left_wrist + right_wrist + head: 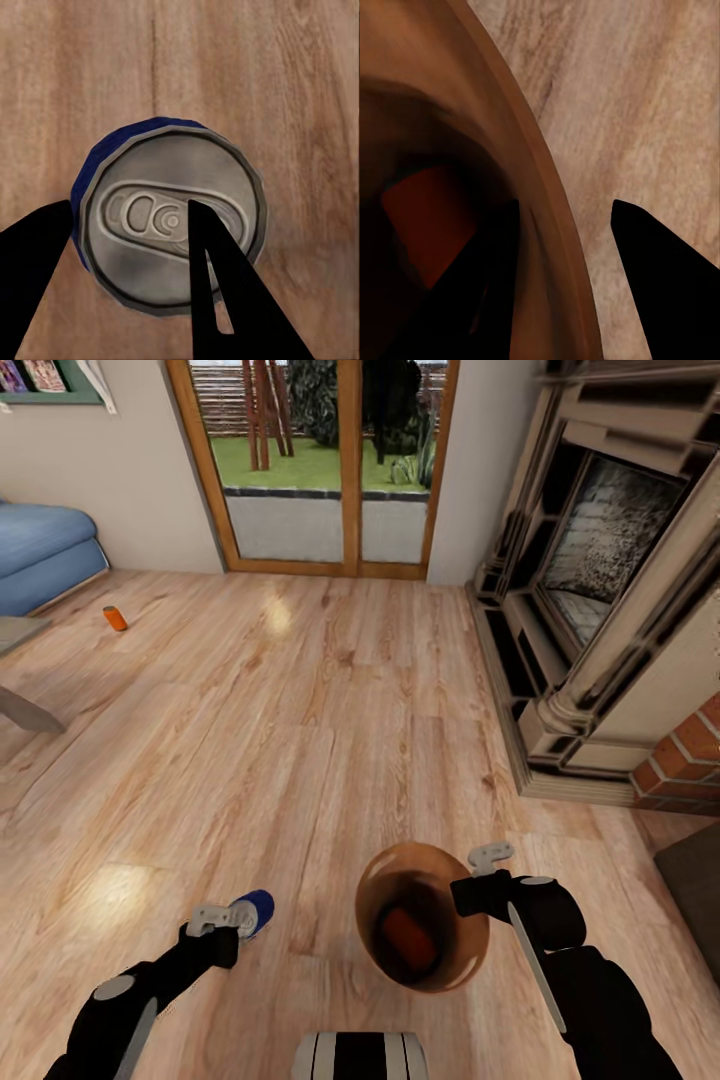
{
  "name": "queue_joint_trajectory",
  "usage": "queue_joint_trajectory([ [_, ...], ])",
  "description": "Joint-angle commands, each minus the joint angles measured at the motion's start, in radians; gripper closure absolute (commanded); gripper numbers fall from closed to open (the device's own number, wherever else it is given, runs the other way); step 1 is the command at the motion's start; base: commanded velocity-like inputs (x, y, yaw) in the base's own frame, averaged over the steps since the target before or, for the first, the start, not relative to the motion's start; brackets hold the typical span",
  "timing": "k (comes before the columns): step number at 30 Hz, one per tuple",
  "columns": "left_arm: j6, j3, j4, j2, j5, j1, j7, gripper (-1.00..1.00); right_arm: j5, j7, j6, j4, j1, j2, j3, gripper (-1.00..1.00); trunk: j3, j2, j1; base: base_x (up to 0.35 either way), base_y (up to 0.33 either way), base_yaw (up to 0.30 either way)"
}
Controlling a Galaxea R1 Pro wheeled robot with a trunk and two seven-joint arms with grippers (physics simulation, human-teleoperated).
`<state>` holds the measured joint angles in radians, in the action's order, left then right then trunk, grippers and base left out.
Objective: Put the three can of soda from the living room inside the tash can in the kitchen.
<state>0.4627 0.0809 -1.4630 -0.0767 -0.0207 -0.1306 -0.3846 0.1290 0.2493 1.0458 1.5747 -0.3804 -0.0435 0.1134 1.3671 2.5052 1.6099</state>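
My left gripper is shut on the dark blue soda can, held low over the wood floor. In the left wrist view the can's silver top sits between the two dark fingers. My right gripper is shut on the rim of the trash can, one finger inside and one outside the copper-brown wall. An orange can lies at the bottom of the bin and is visible as an orange patch in the right wrist view. The other orange can lies on the floor at far left.
A brick fireplace with a stepped hearth takes up the right side. The blue sofa and a table edge are at far left. Glass garden doors close the far wall. A dark mat lies at right.
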Motion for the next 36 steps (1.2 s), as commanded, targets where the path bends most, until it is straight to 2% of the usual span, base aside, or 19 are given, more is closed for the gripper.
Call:
queue_joint_trajectory([
  [1, 0.011, 0.000, -0.012, 0.000, 0.004, 0.000, -0.010, 1.00, -0.016, -0.001, 0.001, 0.000, 0.000, 0.000, 0.002, 1.00, -0.004, 0.000, 0.000, 0.000, 0.000, 0.000],
  [5, 0.114, 0.007, -0.046, -0.003, 0.003, -0.002, -0.099, 1.00, -0.016, 0.000, 0.001, 0.003, -0.004, 0.000, 0.003, 1.00, -0.019, -0.001, -0.002, 0.000, 0.000, 0.000],
  [7, 0.194, 0.012, -0.068, -0.017, 0.002, -0.030, -0.142, 1.00, -0.018, 0.000, 0.001, 0.004, -0.010, -0.003, 0.002, 1.00, -0.027, -0.002, -0.003, 0.000, 0.000, 0.000],
  [9, 0.367, 0.016, -0.092, -0.061, 0.002, -0.134, -0.246, 1.00, -0.020, 0.003, 0.001, 0.002, -0.032, -0.007, 0.001, 1.00, -0.035, -0.002, -0.004, 0.000, 0.000, 0.000],
  [11, 0.434, 0.018, -0.096, -0.083, 0.002, -0.189, -0.317, 1.00, -0.021, 0.010, 0.001, -0.003, -0.047, -0.007, 0.001, 1.00, -0.043, -0.003, -0.005, 0.000, 0.000, 0.000],
  [12, 0.487, 0.019, -0.099, -0.105, 0.002, -0.246, -0.391, 1.00, -0.021, 0.019, 0.001, -0.015, -0.065, -0.005, 0.000, 1.00, -0.047, -0.003, -0.005, 0.000, 0.000, 0.000],
  [13, 0.551, 0.019, -0.100, -0.143, 0.003, -0.336, -0.504, 1.00, -0.021, 0.030, 0.001, -0.063, -0.108, -0.003, -0.001, 1.00, -0.050, -0.003, -0.006, 0.000, 0.000, 0.000],
  [14, 0.566, 0.020, -0.100, -0.159, 0.003, -0.367, -0.541, 1.00, -0.021, 0.032, 0.001, -0.088, -0.127, -0.002, -0.001, 1.00, -0.054, -0.003, -0.006, 0.000, 0.000, 0.000],
  [15, 0.585, 0.020, -0.098, -0.211, 0.002, -0.454, -0.660, 1.00, -0.022, 0.037, 0.001, -0.190, -0.189, -0.001, -0.002, 1.00, -0.058, -0.004, -0.007, 0.000, 0.000, 0.000],
  [16, 0.585, 0.020, -0.096, -0.228, 0.000, -0.480, -0.702, 1.00, -0.022, 0.039, 0.001, -0.230, -0.211, -0.001, -0.002, 1.00, -0.062, -0.004, -0.007, 0.000, 0.000, 0.000],
  [18, 0.585, 0.018, -0.062, -0.272, -0.003, -0.578, -0.860, 1.00, -0.022, 0.052, 0.001, -0.385, -0.297, 0.000, -0.002, 1.00, -0.070, -0.004, -0.008, 0.000, 0.000, 0.000],
  [22, 0.585, 0.005, 0.029, -0.292, -0.006, -0.709, -1.011, 1.00, -0.021, 0.097, 0.001, -0.572, -0.411, 0.002, 0.000, 1.00, -0.085, -0.005, -0.010, 0.000, 0.000, 0.000],
  [24, 0.585, -0.016, 0.104, -0.289, -0.005, -0.805, -1.068, 1.00, -0.021, 0.111, 0.001, -0.678, -0.482, 0.003, 0.002, 1.00, -0.091, -0.019, -0.018, 0.000, 0.000, 0.000],
  [26, 0.585, -0.085, 0.163, -0.270, -0.003, -0.869, -1.087, 1.00, -0.020, 0.115, 0.001, -0.740, -0.516, 0.007, 0.003, 1.00, -0.098, -0.033, -0.025, 0.000, 0.000, 0.000],
  [27, 0.585, -0.149, 0.204, -0.245, -0.002, -0.903, -1.094, 1.00, -0.020, 0.116, 0.001, -0.772, -0.532, 0.013, 0.004, 1.00, -0.101, -0.040, -0.029, 0.000, 0.000, 0.000],
  [28, 0.585, -0.180, 0.223, -0.230, -0.001, -0.918, -1.096, 1.00, -0.020, 0.117, 0.001, -0.787, -0.541, 0.016, 0.004, 1.00, -0.104, -0.047, -0.033, 0.000, 0.000, 0.000],
  [29, 0.585, -0.234, 0.260, -0.198, 0.001, -0.941, -1.097, 1.00, -0.020, 0.118, 0.001, -0.815, -0.563, 0.024, 0.004, 1.00, -0.107, -0.054, -0.037, 0.000, 0.000, 0.000],
  [31, 0.585, -0.298, 0.321, -0.139, 0.014, -0.966, -1.079, 1.00, -0.019, 0.118, 0.001, -0.874, -0.605, 0.037, 0.004, 1.00, -0.113, -0.068, -0.044, 0.000, 0.000, 0.000],
  [36, 0.585, -0.335, 0.379, -0.047, 0.108, -0.981, -0.991, 1.00, -0.012, 0.119, 0.001, -0.947, -0.662, 0.062, 0.005, 1.00, -0.129, -0.103, -0.064, 0.000, 0.000, 0.000],
])
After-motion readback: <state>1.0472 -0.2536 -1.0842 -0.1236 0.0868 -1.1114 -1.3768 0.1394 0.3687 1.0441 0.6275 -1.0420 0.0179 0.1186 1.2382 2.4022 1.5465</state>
